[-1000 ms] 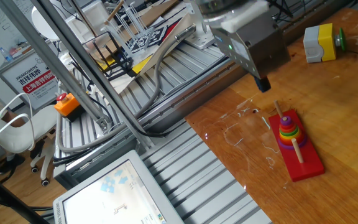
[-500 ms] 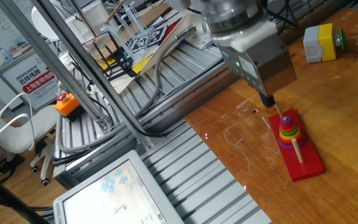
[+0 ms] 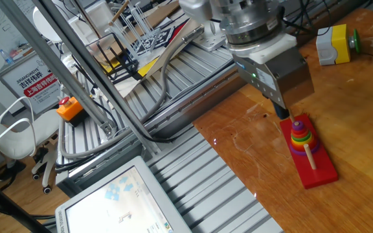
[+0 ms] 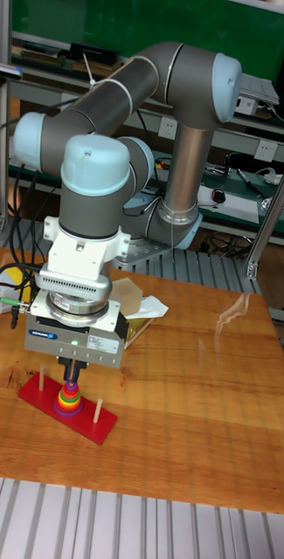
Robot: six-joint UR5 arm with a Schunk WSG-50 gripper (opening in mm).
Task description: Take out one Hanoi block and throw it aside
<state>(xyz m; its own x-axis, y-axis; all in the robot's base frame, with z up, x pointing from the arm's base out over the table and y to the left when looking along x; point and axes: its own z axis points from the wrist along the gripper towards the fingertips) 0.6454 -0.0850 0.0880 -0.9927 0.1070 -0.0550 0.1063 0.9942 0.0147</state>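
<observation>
On the middle peg of the red peg base [image 3: 320, 172] [image 4: 35, 392] sits a stack of coloured rings. The small purple Hanoi block [image 3: 298, 124] [image 4: 70, 385] tops that stack, above red, yellow and green rings and a wide purple bottom ring. My gripper [image 3: 283, 112] [image 4: 72, 370] hangs straight over the stack, its dark fingertips just at the top ring. The fingers show as two, with a narrow gap between them. A bare peg [image 3: 310, 157] stands free on the near side of the base.
A yellow and grey box [image 3: 333, 44] with a green part stands at the table's far right. A crumpled paper box [image 4: 140, 311] lies behind the gripper. Aluminium rails [image 3: 193, 175] border the wooden table's left edge, with a screen [image 3: 115, 200] beyond them.
The gripper has come down and to the right, from above the bare table to right over the ring stack. The rings and the base have not moved.
</observation>
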